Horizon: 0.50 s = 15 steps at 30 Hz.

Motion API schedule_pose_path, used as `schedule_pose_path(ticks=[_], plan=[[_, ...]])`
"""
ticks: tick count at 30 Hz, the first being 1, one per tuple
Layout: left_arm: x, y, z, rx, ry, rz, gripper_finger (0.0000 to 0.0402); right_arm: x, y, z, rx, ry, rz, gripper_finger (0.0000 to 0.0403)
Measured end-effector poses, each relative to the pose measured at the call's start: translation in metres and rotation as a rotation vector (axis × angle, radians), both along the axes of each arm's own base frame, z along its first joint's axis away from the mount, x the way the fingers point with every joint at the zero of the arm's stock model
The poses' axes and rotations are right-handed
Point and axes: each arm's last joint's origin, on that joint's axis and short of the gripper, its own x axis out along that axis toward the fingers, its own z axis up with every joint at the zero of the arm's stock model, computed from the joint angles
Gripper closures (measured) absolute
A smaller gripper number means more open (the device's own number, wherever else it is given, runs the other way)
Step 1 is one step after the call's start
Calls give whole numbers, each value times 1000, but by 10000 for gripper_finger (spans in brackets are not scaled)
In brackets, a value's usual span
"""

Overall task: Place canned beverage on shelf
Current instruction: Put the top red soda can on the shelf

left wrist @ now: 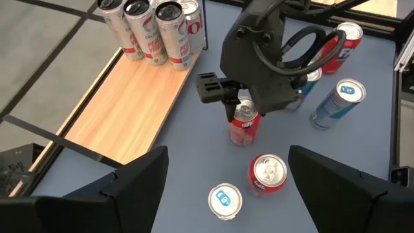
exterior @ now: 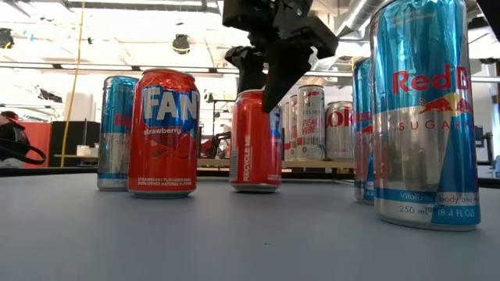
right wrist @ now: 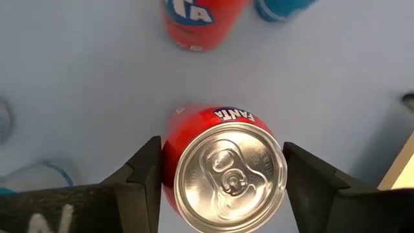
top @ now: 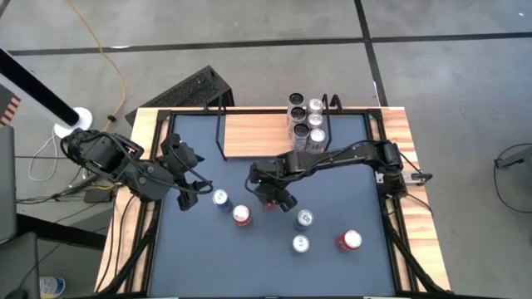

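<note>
The red Fanta can (right wrist: 223, 169) stands upright on the dark tabletop (silver lid up, tab unopened), near the light-wood shelf (top: 258, 135), which carries six upright cans at one end.

"FANTA" on red can (right wrist: 223, 169), "strawberry" on second red can (exterior: 163, 133) — "Red Bull", "250 mL" on blue can (exterior: 426, 113)

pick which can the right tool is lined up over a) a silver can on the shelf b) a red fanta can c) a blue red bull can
b: the right wrist view shows the right tool with its fingers on either side of the red fanta can, gripping it; it stands on the table, away from the shelf.
</note>
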Motion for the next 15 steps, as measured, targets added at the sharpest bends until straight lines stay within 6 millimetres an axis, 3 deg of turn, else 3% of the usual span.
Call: schedule_pose_path(ticks=[11,15], plan=[[0,0,0,3,-8,3,93,7,-12,31,140,-45,-351,173],[1,0,1,14,-15,14,93,8,-21,42,88,-96,-499,173]])
